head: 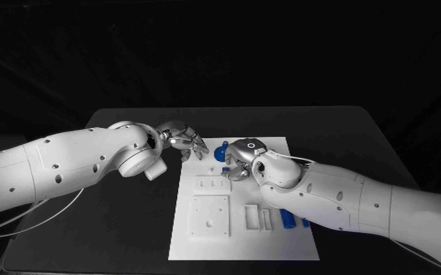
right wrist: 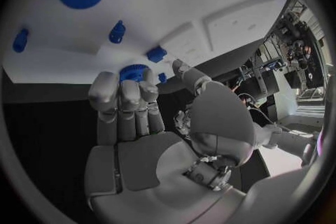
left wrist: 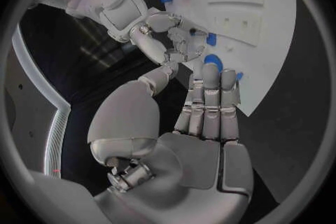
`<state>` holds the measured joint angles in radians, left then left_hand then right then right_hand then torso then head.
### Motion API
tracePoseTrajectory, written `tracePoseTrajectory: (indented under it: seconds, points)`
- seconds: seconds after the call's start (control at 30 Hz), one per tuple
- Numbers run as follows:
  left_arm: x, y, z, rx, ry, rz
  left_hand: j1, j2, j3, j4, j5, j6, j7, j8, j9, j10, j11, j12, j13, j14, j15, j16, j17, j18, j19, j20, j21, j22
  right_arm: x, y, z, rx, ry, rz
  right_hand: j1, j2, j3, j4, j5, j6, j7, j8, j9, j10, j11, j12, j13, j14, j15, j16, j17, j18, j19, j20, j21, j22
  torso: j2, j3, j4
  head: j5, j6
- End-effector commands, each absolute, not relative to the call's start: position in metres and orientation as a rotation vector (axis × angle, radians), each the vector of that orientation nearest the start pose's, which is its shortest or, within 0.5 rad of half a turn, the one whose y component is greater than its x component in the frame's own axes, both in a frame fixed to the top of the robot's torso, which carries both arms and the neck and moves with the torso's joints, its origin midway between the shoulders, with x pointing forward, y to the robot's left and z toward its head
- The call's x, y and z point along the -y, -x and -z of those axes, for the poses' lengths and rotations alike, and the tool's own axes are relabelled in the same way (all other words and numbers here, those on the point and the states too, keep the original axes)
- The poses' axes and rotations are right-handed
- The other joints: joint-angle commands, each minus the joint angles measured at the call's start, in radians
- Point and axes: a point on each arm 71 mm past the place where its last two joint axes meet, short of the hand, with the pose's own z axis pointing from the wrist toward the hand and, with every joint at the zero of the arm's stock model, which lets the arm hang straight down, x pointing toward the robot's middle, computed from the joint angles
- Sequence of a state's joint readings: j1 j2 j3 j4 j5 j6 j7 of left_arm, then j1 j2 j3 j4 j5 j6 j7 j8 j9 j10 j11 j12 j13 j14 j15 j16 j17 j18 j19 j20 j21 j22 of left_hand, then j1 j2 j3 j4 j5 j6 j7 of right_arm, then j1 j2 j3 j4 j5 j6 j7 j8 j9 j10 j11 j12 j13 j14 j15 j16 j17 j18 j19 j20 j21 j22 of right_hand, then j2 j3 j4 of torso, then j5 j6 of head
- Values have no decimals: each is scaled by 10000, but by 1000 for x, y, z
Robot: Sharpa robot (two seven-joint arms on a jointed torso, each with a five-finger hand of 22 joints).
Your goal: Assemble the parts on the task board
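Table (head: 120,237), black, carries the white task board (head: 276,240) at its middle; no writing on either can be read. Both hands meet at the board's far edge. Left hand (head: 184,140) hovers with fingers partly curled, holding nothing. Right hand (head: 241,160) hovers with fingertips near a blue gear (right wrist: 131,73). Small blue parts (head: 287,218) lie near the right forearm.

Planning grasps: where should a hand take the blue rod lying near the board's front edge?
Probably take the blue rod mid-length, pinching across its long sides from above. It lies flat on the task board, with its ends pointing roughly near and far.
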<state>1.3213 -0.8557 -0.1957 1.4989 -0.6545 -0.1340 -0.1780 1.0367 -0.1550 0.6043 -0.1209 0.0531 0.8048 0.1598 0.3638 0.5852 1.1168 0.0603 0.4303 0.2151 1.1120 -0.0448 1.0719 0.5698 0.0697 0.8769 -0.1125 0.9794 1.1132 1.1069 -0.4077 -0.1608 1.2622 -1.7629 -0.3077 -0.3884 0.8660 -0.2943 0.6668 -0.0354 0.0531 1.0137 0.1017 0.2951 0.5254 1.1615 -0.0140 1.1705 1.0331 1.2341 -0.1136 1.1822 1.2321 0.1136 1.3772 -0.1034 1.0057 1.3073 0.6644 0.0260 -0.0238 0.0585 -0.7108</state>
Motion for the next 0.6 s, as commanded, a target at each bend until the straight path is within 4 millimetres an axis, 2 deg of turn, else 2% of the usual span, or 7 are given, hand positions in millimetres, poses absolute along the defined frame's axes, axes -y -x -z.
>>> tracePoseTrajectory:
  seconds: [0.03, 0.13, 0.2, 0.3, 0.6]
  points:
    - [-219, -484, 208, -21054, 5306, 8762, -20, 102, -33, -21, -16, 6, 25, 70, -16, 33, 27, -34, 18, -8, -20, 40, 14, 225, -23, -302, -32, 14, 60, -477, 280, -17885, 3867, -3332, -529, 34, -43, 520, -47, 27, -45, -12, 17, 15, 2, -60, 17, -17, -19, -34, 22, 1482, -61, -52, -66, 56, -1, -4, 21, -3, -11]
    - [-219, -484, 208, -21069, 5295, 8775, -17, 117, -47, -28, -16, 27, 18, 85, -21, 42, 24, -33, 22, -4, -23, 40, 19, 224, -19, -303, -34, 16, 60, -476, 281, -18097, 3961, -3180, -728, 31, 107, 1081, -41, 260, -164, 118, 97, 218, -119, 15, 59, 271, -119, 220, 204, 1482, 84, -163, 31, 86, 1, -10, 27, -8, -29]
    - [-219, -484, 208, -21051, 5305, 8770, -17, 118, -50, -29, -16, 30, 17, 87, -23, 44, 23, -33, 22, -4, -23, 39, 20, 224, -18, -303, -35, 16, 59, -475, 281, -18152, 3976, -3170, -723, 41, 141, 1224, -40, 355, -209, 170, 130, 320, -163, 49, 79, 393, -154, 307, 261, 1482, 144, -181, 78, 100, 1, -19, 30, -2, -34]
    - [-219, -484, 208, -21034, 5303, 8781, -17, 120, -55, -31, -16, 36, 15, 91, -25, 47, 22, -33, 23, -3, -24, 38, 21, 223, -18, -303, -37, 17, 58, -475, 282, -18200, 3975, -3075, -691, 54, 147, 1357, -40, 448, -254, 220, 166, 464, -208, 107, 147, 529, -187, 382, 305, 1482, 214, -184, 132, 110, 1, -27, 22, 15, -42]
    - [-218, -484, 207, -21033, 5284, 8812, -15, 129, -67, -37, -15, 56, 7, 106, -29, 52, 19, -35, 26, -4, -26, 34, 24, 223, -16, -304, -41, 18, 51, -476, 284, -18435, 4207, -2855, -734, 147, 177, 1669, -38, 622, -333, 309, 225, 854, -284, 352, 479, 762, -222, 503, 378, 1482, 332, -153, 215, 115, 1, -10, 9, 35, -54]
